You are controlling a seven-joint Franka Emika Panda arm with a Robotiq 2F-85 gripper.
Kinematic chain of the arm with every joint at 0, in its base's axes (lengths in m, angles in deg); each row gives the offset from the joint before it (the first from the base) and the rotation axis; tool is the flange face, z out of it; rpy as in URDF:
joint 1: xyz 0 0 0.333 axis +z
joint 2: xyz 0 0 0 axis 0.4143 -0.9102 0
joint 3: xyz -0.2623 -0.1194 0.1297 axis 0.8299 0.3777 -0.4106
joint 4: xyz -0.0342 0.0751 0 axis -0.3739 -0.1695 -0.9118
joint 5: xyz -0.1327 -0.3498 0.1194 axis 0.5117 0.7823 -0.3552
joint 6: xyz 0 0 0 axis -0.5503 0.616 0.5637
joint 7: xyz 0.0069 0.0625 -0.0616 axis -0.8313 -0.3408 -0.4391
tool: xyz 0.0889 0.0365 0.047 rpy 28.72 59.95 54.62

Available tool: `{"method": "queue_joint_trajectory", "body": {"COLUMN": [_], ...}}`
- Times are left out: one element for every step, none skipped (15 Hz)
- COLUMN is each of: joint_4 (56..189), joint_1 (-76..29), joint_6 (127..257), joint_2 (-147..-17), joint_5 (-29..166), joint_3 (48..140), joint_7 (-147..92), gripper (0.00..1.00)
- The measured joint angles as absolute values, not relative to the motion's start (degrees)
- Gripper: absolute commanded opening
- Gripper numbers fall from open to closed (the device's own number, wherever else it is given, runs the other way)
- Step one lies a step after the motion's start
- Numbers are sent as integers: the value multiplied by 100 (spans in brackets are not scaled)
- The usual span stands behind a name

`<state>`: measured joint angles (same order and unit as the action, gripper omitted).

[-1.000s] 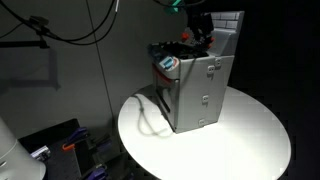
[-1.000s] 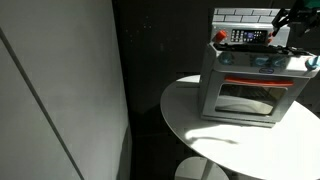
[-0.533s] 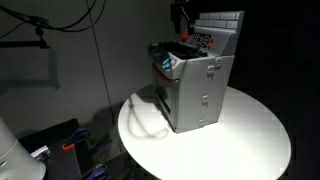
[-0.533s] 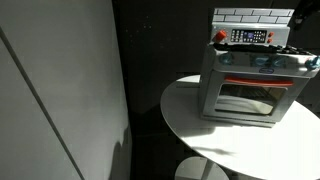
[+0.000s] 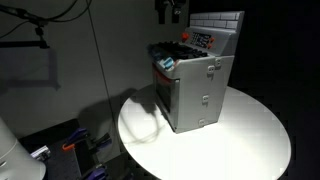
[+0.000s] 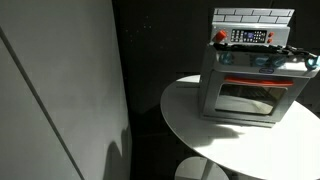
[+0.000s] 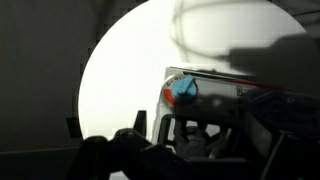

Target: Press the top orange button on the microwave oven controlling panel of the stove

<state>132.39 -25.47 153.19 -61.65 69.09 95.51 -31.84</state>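
Note:
A grey toy stove (image 5: pixel 203 92) stands on a round white table (image 5: pixel 255 140). It also shows in an exterior view (image 6: pixel 250 95). Its control panel (image 6: pixel 250 37) sits on the upright back, with a red knob (image 6: pixel 221 37) beside it. The panel's orange buttons are too small to make out. The panel also shows from the side in an exterior view (image 5: pixel 203 40). My gripper (image 5: pixel 169 13) hangs at the top of the frame, above and in front of the stove, touching nothing. In the wrist view it is a dark blur (image 7: pixel 190 160) over the stove's front.
A blue knob (image 7: pixel 184 90) sits at the stove's front corner, also seen in an exterior view (image 5: pixel 167 63). The oven door (image 6: pixel 248 100) is shut. Cables hang at the back left, and dark gear lies on the floor beside the table.
My gripper has risen from the control panel and drawn back away from it. It has left the frame of the exterior view that faces the oven door.

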Motion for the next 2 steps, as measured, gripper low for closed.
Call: {"method": "queue_joint_trajectory", "body": {"joint_4": [13257,13284], "joint_1": [-2547,-2547], "joint_6": [15219,15162], "joint_2": [-6088,-6021], "joint_5": [6909,6908], "joint_3": [9547,9544], "joint_7": [-3146,-3099], "gripper": [100,100]}}
